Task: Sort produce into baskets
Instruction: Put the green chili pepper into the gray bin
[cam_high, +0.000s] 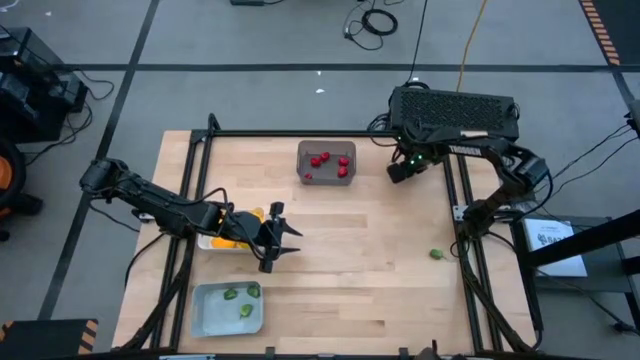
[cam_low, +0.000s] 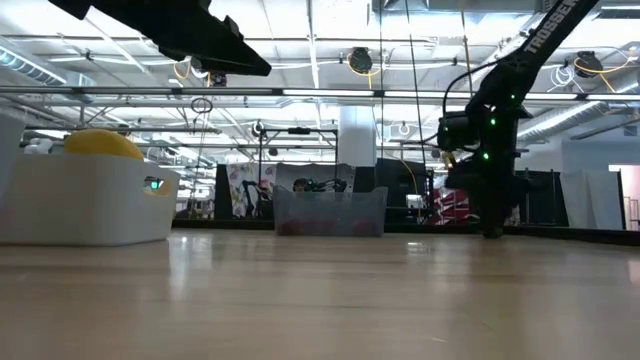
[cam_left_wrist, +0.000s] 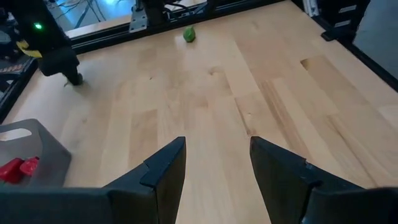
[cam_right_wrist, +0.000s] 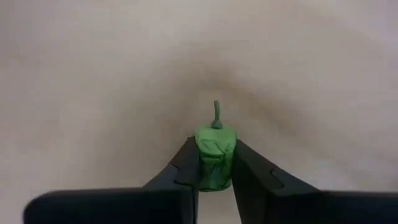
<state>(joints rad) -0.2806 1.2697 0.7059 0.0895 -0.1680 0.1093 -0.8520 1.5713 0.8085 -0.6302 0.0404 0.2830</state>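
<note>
Right tool (cam_right_wrist: 216, 163): clenched on a small green pepper (cam_right_wrist: 215, 155), stem pointing away from its fingers.
Left tool (cam_left_wrist: 217, 174): released, empty, over bare bench (cam_left_wrist: 249, 87); another green piece (cam_left_wrist: 189, 35) well ahead.

Left tool (cam_high: 283, 238) is hovering with fingers about half open; right tool (cam_right_wrist: 216, 163) is pinching, its fingers clamped close together.

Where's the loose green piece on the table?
High view: the green piece lies alone on the table, near its right edge, in front of the right arm.
</note>
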